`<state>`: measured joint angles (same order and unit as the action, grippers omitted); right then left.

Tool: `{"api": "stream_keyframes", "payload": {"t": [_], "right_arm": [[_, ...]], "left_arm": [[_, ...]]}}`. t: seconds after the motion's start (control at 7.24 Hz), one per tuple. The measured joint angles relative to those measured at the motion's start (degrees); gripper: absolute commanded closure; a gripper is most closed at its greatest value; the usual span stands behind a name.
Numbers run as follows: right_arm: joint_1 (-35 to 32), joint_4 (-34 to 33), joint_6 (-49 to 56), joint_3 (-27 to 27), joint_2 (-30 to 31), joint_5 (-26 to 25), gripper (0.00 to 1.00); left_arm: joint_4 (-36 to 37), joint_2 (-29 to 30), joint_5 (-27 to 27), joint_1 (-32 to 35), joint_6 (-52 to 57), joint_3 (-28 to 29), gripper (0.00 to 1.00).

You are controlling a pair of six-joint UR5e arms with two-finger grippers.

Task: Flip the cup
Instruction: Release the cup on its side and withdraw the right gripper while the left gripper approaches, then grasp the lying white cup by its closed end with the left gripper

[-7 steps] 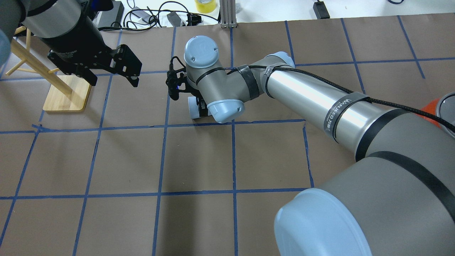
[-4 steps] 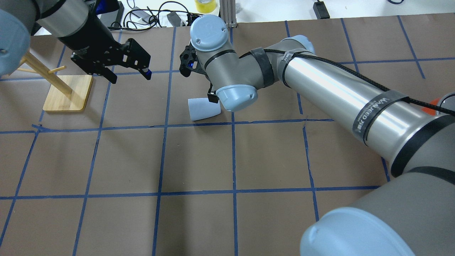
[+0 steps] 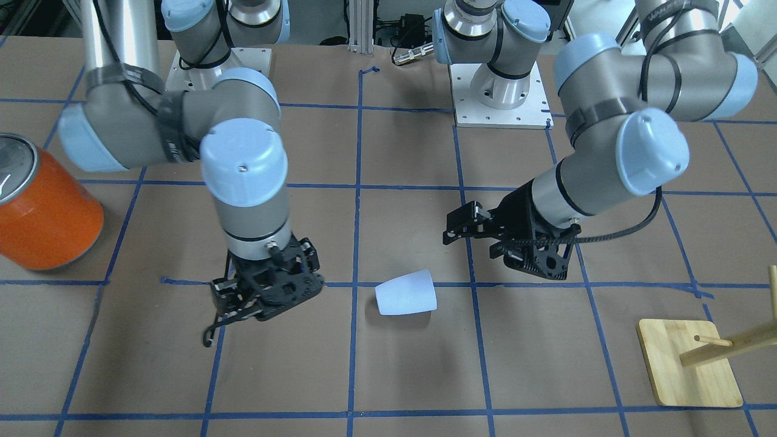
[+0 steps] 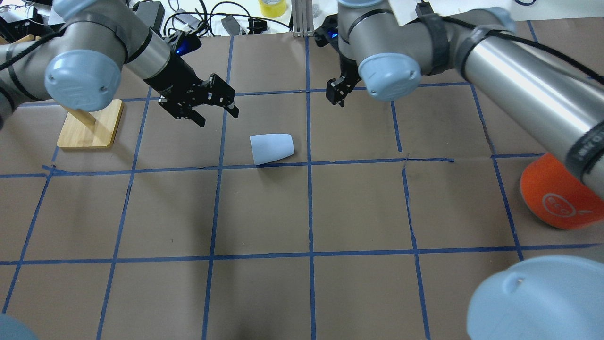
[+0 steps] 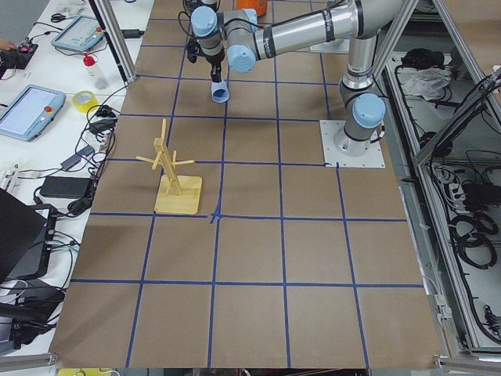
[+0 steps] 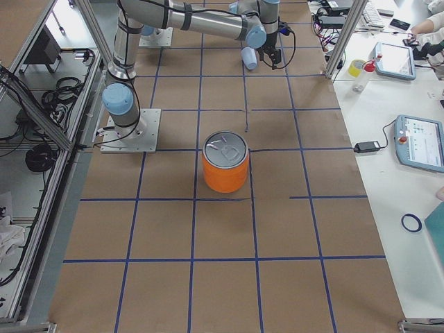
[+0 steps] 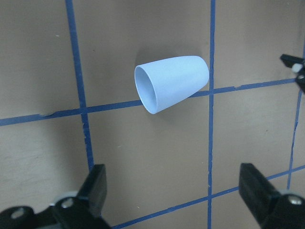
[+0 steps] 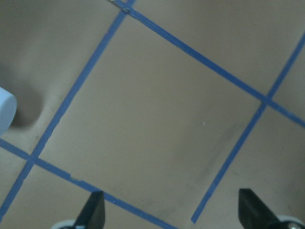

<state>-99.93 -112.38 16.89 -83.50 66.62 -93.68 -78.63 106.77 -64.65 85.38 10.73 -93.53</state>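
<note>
The pale blue-white cup point(image 4: 272, 148) lies on its side on the brown table, held by nothing, its wide mouth toward my left gripper. It also shows in the front view point(image 3: 405, 292) and the left wrist view point(image 7: 171, 82). My left gripper point(image 4: 217, 113) is open and empty, hovering a little left of and beyond the cup; its fingers point(image 7: 95, 186) stand wide apart. My right gripper point(image 4: 336, 93) is open and empty, raised to the right of and beyond the cup. In the right wrist view only the cup's edge point(image 8: 5, 114) shows.
A large orange can point(image 4: 557, 193) with a silver top stands at the right of the table. A wooden peg stand point(image 4: 89, 123) sits at the left behind my left arm. Cables and a tape roll point(image 4: 272, 7) lie beyond the far table edge.
My right gripper rose and moved away to the right. The cup still lies on its side. My left gripper moved right, toward the cup.
</note>
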Motion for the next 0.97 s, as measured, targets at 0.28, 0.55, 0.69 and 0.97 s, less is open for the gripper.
{"api": "stream_keyframes", "payload": {"t": [0.28,0.55,0.69,0.97], "right_arm": [[4.1,10.2,-9.9,-0.1,6.2,2.9,0.0],[6.0,20.1,-14.6,0.1,12.5,3.3,0.0],[6.3,22.4,-15.5,0.0,15.4,3.4,0.0],[6.6,23.2,-16.6,-0.2,17.1,4.5,0.0]], "left_arm": [[2.0,6.1,5.8,0.0,1.6,-0.9,0.0],[6.9,10.6,7.7,0.0,3.8,-2.3,0.16],[9.0,12.2,10.6,0.0,4.4,-3.4,0.19],[10.3,13.8,19.4,0.0,4.4,-4.5,0.81]]}}
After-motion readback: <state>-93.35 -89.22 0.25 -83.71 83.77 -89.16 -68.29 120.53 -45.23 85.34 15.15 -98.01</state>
